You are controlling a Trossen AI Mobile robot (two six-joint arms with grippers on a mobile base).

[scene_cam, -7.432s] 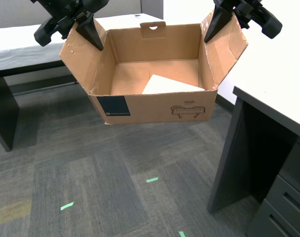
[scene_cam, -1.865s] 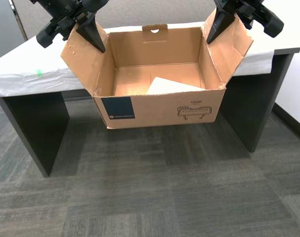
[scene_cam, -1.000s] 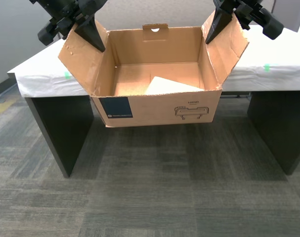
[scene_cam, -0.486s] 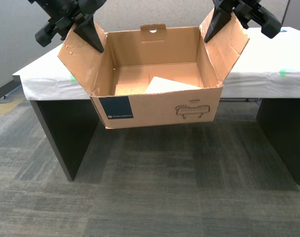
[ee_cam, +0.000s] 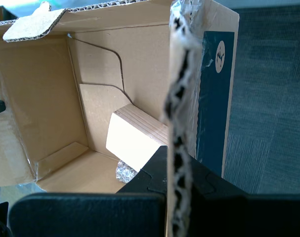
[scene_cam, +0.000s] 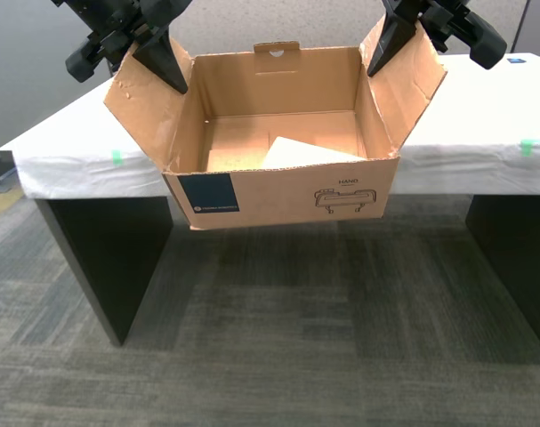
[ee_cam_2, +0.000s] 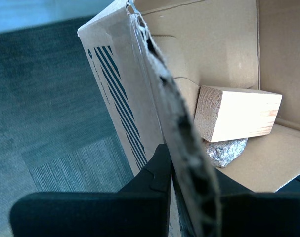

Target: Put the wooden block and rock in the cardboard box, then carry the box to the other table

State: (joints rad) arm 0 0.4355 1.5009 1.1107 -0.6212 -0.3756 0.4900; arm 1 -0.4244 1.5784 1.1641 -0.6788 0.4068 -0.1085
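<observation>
Cardboard box (scene_cam: 283, 191), brown corrugated, navy label, flaps splayed.

My first gripper (ee_cam: 177, 185): matte black plastic, wedge-shaped fingers, stepped joint seam. My second gripper (ee_cam_2: 172, 182): same black finish, tapered fingers.

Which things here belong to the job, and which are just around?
Job:
cardboard box, held up by both side flaps
wooden block, inside the box
rock, under the block
white-draped table
my first gripper
my second gripper

Just around:
green tape marks
carpet floor
</observation>
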